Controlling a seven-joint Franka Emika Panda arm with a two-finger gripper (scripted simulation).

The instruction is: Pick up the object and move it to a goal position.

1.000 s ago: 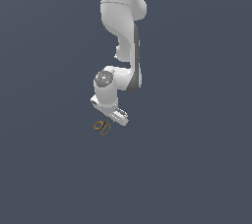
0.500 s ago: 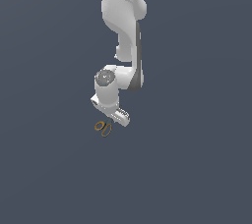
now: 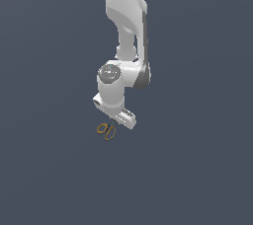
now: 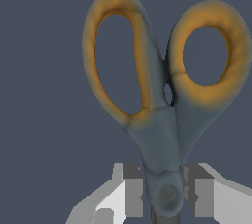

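The scissors (image 3: pixel 106 131) are tiny, with two orange-yellow loop handles, and sit just below the hand in the exterior view. In the wrist view the scissors (image 4: pixel 157 100) fill the frame, handles pointing away from the hand. My gripper (image 4: pixel 165 196) has one grey finger (image 4: pixel 132 191) on each side of the dark pivot, both touching it. The blades are hidden under the hand. In the exterior view my gripper (image 3: pixel 114 122) points down, and its fingers are mostly hidden behind the white hand.
The white arm (image 3: pixel 126 31) comes down from the top of the exterior view. Around the scissors there is only a plain dark blue-grey surface (image 3: pixel 197 169).
The hand has shifted slightly toward the exterior view's right, and the scissors have shifted slightly the same way, staying under the fingers.
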